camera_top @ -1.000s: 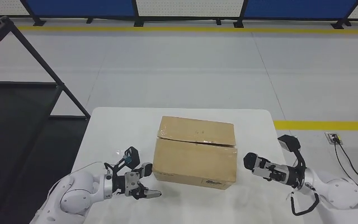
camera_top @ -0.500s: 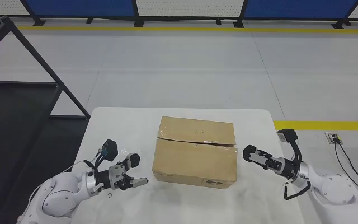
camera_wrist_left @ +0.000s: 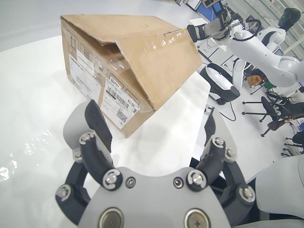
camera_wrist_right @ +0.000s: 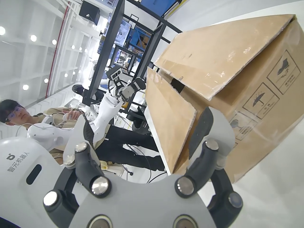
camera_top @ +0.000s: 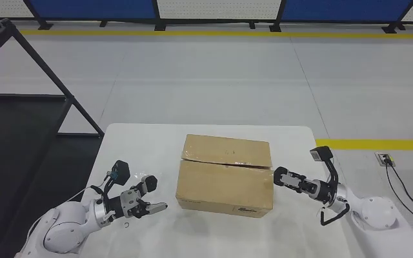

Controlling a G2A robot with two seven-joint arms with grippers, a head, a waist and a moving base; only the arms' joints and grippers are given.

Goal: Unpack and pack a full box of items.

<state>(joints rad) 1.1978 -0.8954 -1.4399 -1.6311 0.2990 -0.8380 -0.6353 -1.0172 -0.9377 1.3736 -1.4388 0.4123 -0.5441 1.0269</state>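
A brown cardboard box (camera_top: pixel 226 180) sits in the middle of the white table (camera_top: pixel 135 148), its top flaps lying down with the taped seam split and one flap slightly lifted. My left gripper (camera_top: pixel 155 195) hovers open over the table to the left of the box (camera_wrist_left: pixel 133 55), a short gap away, and its fingers (camera_wrist_left: pixel 98 122) hold nothing. My right gripper (camera_top: pixel 282 176) is open at the box's right end, level with the top. In the right wrist view its fingers (camera_wrist_right: pixel 204 129) stand on either side of the end of the near flap (camera_wrist_right: pixel 171 119).
A black metal rack (camera_top: pixel 39 129) stands on the floor left of the table. The table's front edge runs close behind both arms. Bare tabletop lies left, right and behind the box.
My left gripper has drawn back leftward from the box's front left corner. My right gripper has moved left and up to the box's right end.
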